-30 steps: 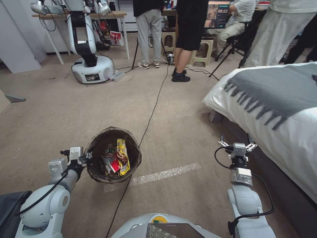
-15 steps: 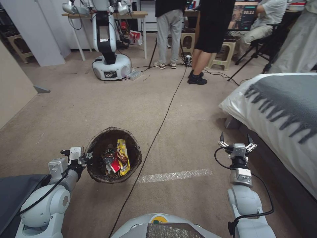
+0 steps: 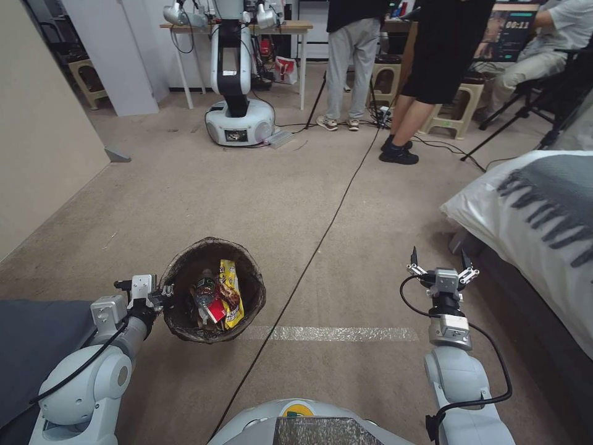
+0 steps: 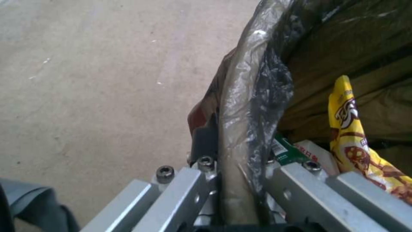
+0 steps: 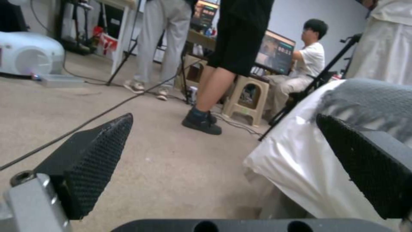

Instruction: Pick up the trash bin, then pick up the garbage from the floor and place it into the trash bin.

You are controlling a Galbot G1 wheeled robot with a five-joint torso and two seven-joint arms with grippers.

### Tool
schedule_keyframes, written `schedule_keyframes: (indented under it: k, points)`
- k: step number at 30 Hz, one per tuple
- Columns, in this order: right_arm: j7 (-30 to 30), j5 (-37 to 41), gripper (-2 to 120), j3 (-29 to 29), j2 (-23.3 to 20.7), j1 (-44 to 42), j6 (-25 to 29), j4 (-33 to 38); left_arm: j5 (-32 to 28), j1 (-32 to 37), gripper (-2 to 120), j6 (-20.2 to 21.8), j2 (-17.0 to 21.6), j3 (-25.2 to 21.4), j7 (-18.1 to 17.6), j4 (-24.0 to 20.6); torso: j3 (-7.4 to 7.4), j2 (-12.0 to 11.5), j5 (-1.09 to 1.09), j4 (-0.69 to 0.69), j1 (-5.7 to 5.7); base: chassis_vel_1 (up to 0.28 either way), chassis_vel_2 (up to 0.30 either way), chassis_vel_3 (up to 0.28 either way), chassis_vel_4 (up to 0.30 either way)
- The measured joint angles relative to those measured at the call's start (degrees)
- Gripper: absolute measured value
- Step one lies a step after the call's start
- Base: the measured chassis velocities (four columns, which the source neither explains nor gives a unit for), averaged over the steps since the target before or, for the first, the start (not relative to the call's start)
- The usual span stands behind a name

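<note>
Two grippers low, near: left gripper [image 3: 162, 298] clamps trash bin [image 3: 185, 272] rim, garbage [image 3: 227, 292] inside; right gripper [image 3: 440, 261] spread wide, holding nothing, above floor [image 3: 259, 204] near bed [image 3: 543, 247].

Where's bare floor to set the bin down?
Open carpet lies between the trash bin, held at its rim by the left gripper, and the open right gripper, split by a black cable. Crowded: the bed on the right.

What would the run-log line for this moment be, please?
left gripper: shut on bin rim | right gripper: open | wrappers in bin
</note>
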Motion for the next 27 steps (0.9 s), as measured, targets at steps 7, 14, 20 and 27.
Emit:
schedule_keyframes:
  k: [7, 14, 20, 27]
  points:
    - [0.0, -0.2, 100, 0.0, 0.1, -0.1, 0.0, -0.3, -4.8, -1.1, 0, 0.2, 1.1, 0.7, -1.3, 0.2, 0.0, 0.0, 0.0, -0.03, 0.0, 0.0, 0.0, 0.0, 0.0]
    - [-0.1, -0.3, 100, -0.1, 0.1, -0.1, 0.1, -0.3, -8.8, -2.8, 0, 0.2, 5.4, 2.5, -2.4, 1.6, 0.0, 0.0, 0.0, -0.02, 0.0, 0.0, 0.0, 0.0, 0.0]
    - [-0.1, -0.7, 100, -0.4, 0.1, -0.1, 0.2, -0.5, -9.0, -5.4, 0, 0.3, 9.3, 4.7, -1.1, 4.8, 0.0, 0.0, 0.0, -0.02, 0.0, 0.0, 0.0, 0.0, 0.0]
    - [-0.1, -0.9, 100, -2.6, -0.6, 1.0, 0.2, -1.5, -9.7, -7.0, 0, 0.3, 11.9, 6.0, -0.9, 8.9, 0.0, 0.0, -0.01, 0.01, 0.0, 0.0, 0.0, 0.0, 0.0]
